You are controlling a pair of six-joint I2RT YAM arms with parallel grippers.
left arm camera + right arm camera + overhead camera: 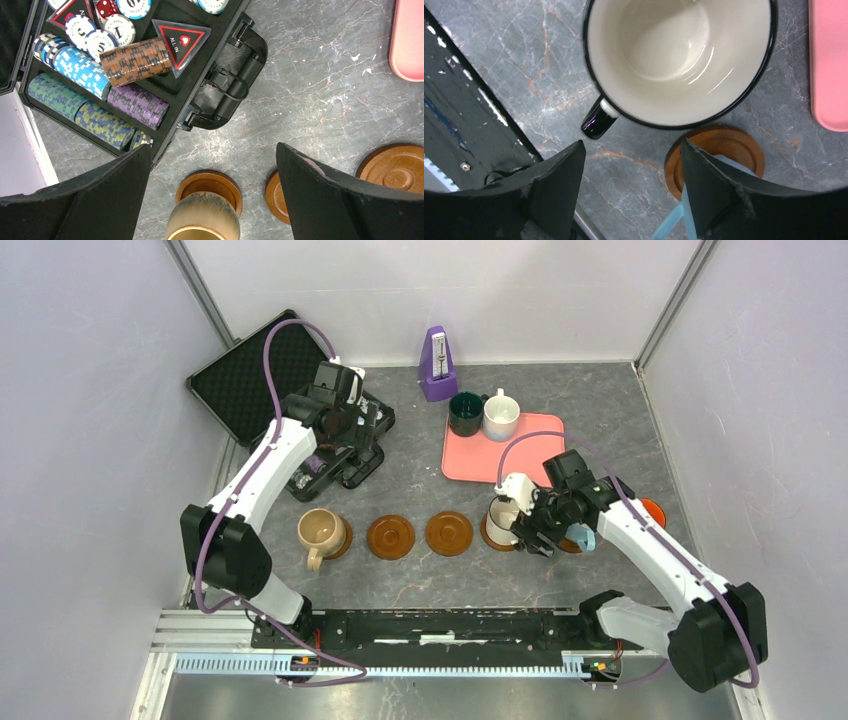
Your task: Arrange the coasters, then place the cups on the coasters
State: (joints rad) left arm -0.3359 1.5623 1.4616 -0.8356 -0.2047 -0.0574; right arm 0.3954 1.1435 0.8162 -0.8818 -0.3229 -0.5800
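Grey marbled table (420, 475). Directly on it:
- open black case (240, 380) of poker chips, far left
- purple metronome (437, 365), far centre
- pink tray (480, 455), right of centre
- brown coasters (391, 537) in a row along the near side, apart from one another

The bench (514, 60) has a matt grey stone look (marbled, with rusty and white veins). The coasters (395, 167) are smooth turned wood with a soft sheen. The cream mug (664, 45) is glossy inside, enamel or glazed ceramic, hard to tell which. The tan mug (202, 220) has a streaky glaze. The tray (829, 65) is smooth pink plastic. The right end effector (631, 146) is matt black plastic, rough-edged.
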